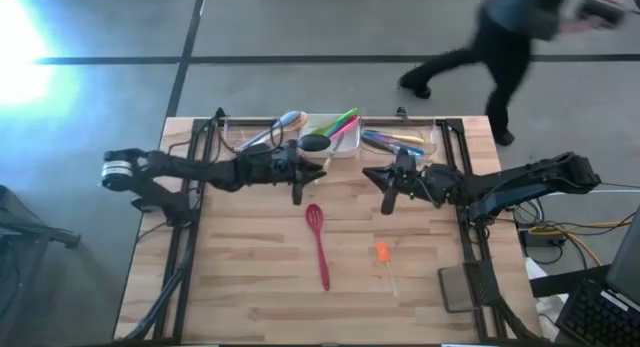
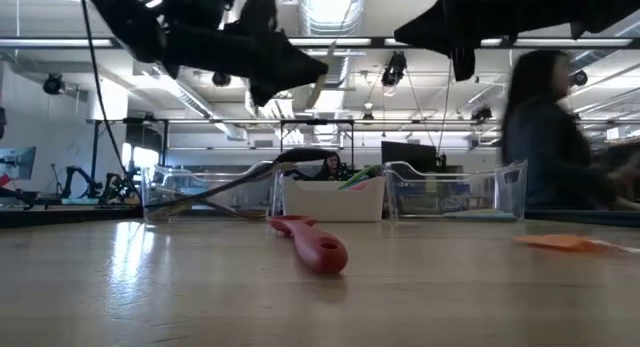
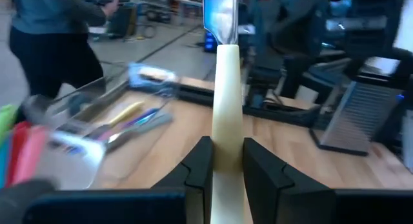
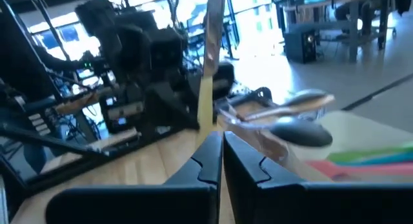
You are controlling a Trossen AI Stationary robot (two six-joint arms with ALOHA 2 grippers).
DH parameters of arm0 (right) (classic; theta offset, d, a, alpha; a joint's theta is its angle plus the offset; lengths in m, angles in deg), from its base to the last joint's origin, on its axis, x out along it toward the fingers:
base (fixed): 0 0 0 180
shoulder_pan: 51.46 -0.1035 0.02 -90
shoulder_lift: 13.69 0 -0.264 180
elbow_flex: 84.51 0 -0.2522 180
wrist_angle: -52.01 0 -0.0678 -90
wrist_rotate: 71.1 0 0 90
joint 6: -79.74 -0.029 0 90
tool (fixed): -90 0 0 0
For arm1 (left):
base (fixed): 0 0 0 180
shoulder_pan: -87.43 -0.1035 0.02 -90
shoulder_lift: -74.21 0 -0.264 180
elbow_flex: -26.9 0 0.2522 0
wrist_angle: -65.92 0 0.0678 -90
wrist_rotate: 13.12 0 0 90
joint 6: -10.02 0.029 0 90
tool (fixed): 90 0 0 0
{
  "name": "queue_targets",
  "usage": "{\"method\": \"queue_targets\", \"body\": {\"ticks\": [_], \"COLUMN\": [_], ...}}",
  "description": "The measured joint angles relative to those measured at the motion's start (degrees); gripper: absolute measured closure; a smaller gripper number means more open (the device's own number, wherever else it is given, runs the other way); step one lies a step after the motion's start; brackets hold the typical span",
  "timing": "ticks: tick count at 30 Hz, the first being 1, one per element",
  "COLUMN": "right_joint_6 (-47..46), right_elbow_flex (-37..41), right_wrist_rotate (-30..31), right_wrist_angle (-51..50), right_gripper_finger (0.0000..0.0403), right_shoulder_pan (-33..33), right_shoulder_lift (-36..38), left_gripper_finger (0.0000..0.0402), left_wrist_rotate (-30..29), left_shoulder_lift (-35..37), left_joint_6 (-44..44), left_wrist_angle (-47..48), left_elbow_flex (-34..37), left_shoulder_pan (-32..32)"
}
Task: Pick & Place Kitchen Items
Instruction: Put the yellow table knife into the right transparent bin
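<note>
- Left gripper point(image 3: 226, 166) is hanging raised above the table point(image 1: 240, 277), clamping a pale-handled knife point(image 3: 226, 101).
- Right gripper point(image 4: 221, 156) is hovering opposite, fingers pressed together, holding nothing.
- Red slotted spatula point(image 1: 318, 242) is lying mid-table; orange utensil point(image 1: 382, 253) just right of it.
- Other utensils point(image 1: 335, 130) are sitting in the trays point(image 1: 432, 137) at the far edge.
- A person point(image 1: 500, 37) is walking beyond.

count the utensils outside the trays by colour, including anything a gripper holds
red slotted spatula, lying on the wooden table: 1
orange-headed small utensil with a clear handle, on the table: 1
cream-handled metal-bladed knife, clamped in the left gripper: 1
total: 3
</note>
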Motion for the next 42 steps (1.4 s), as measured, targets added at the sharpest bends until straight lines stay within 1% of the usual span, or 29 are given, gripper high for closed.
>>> {"method": "queue_targets", "body": {"ticks": [3,8,14,16,19,26,36,39,42], "right_joint_6": [2.2,2.7,2.4,2.8,3.3,4.1,4.1,4.0,4.1], "right_elbow_flex": [-1.3,-2.2,-2.2,-2.2,-2.2,-2.2,-2.2,-2.2,-2.2], "right_wrist_rotate": [0.1,0.1,0.1,0.1,0.1,0.5,-0.5,-0.6,-0.6], "right_wrist_angle": [0.0,0.0,-0.1,-0.1,0.3,0.5,2.8,3.0,3.0], "right_gripper_finger": [0.0377,0.0327,0.0258,0.0241,0.0222,0.0203,0.0202,0.0202,0.0204], "right_shoulder_pan": [0.2,0.2,0.2,0.2,0.2,0.4,0.4,0.4,0.4], "right_shoulder_lift": [0.0,0.0,0.0,0.0,-0.3,-1.2,-1.2,-1.2,-1.2], "left_gripper_finger": [0.0341,0.0341,0.0341,0.0341,0.0341,0.0341,0.0341,0.0341,0.0341], "left_wrist_rotate": [3.1,6.1,7.3,7.7,10.0,15.9,17.4,17.7,19.6], "left_shoulder_lift": [-4.0,-9.2,-10.0,-9.9,-10.0,-11.3,-15.2,-16.6,-18.4], "left_joint_6": [1.5,2.3,2.4,2.4,2.2,2.1,2.1,2.0,1.9], "left_wrist_angle": [-0.1,0.3,0.0,-0.2,-0.7,-1.1,-0.7,-0.7,-0.8], "left_elbow_flex": [-3.9,-8.8,-11.3,-12.0,-13.3,-17.0,-20.0,-21.7,-24.5], "left_shoulder_pan": [0.0,-0.2,-0.4,-0.4,-0.4,-0.4,-0.5,-0.5,-0.5]}}
